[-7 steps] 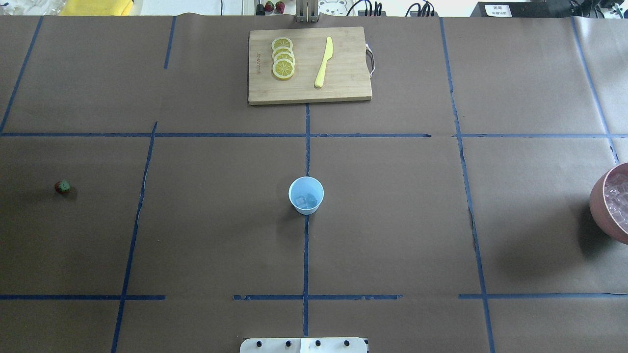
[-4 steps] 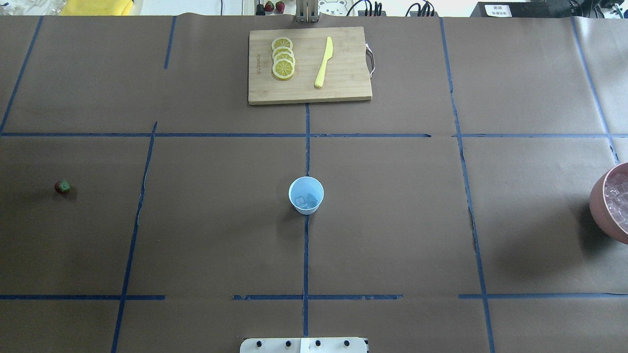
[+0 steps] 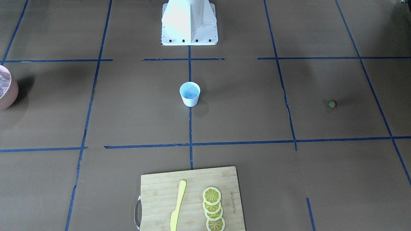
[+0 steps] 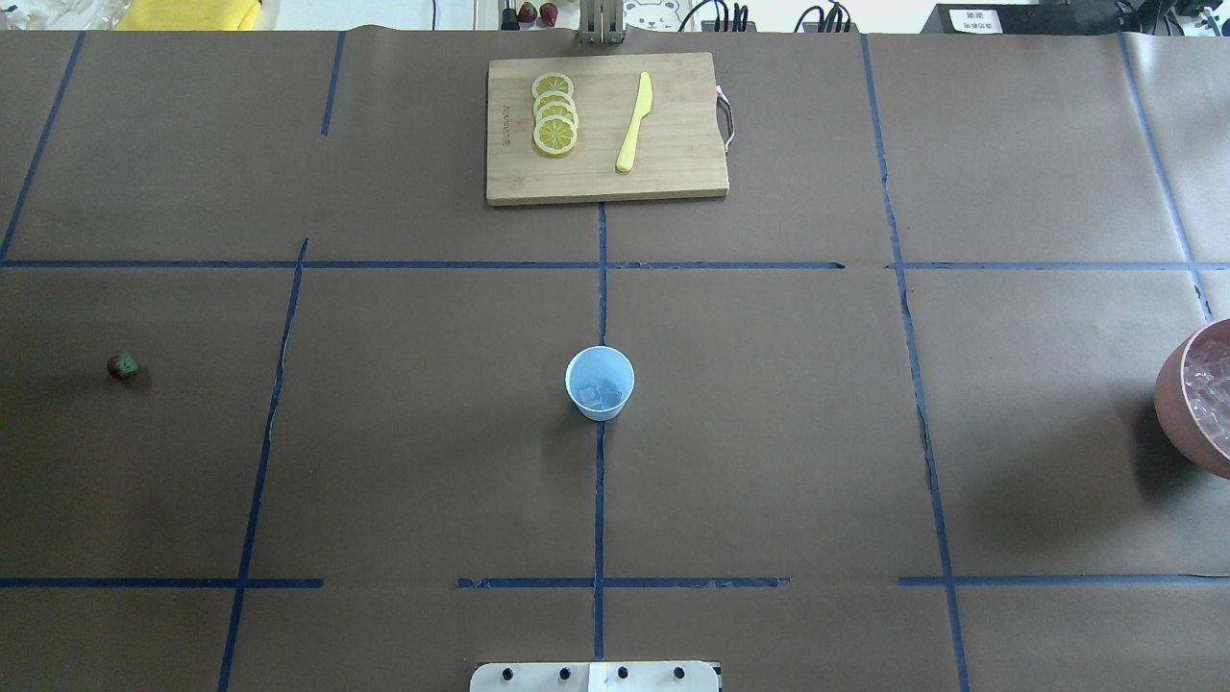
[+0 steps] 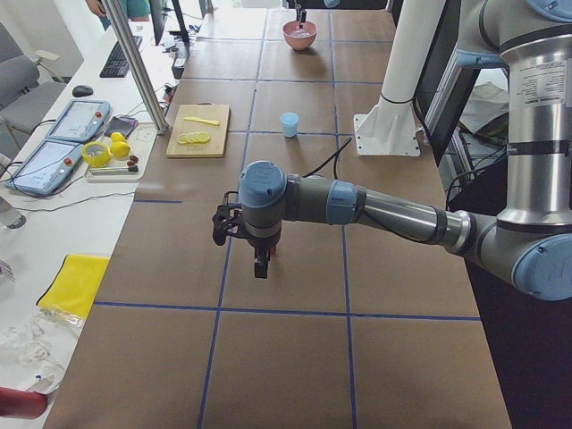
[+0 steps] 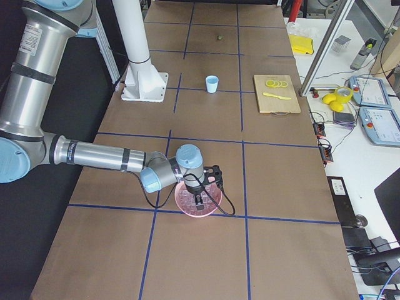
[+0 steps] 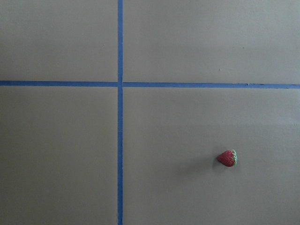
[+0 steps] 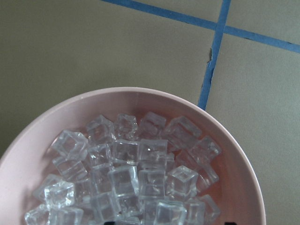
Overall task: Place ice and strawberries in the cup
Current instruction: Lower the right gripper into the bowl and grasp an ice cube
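cup [image 4: 600,383]: bare tbl [image 4: 769,432] all round | strawberry [image 4: 122,365]: ditto, lies alone (board [image 4: 605,130] well apart)

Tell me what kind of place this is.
Most likely a robotics lab: the left arm over a table gridded with blue tape, and teach pendants plus a keyboard on the side bench.

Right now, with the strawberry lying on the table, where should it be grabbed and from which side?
Probably pinch the strawberry across its red body, from straight above: it lies on its side on the paper, green top sideways, nothing beside it.
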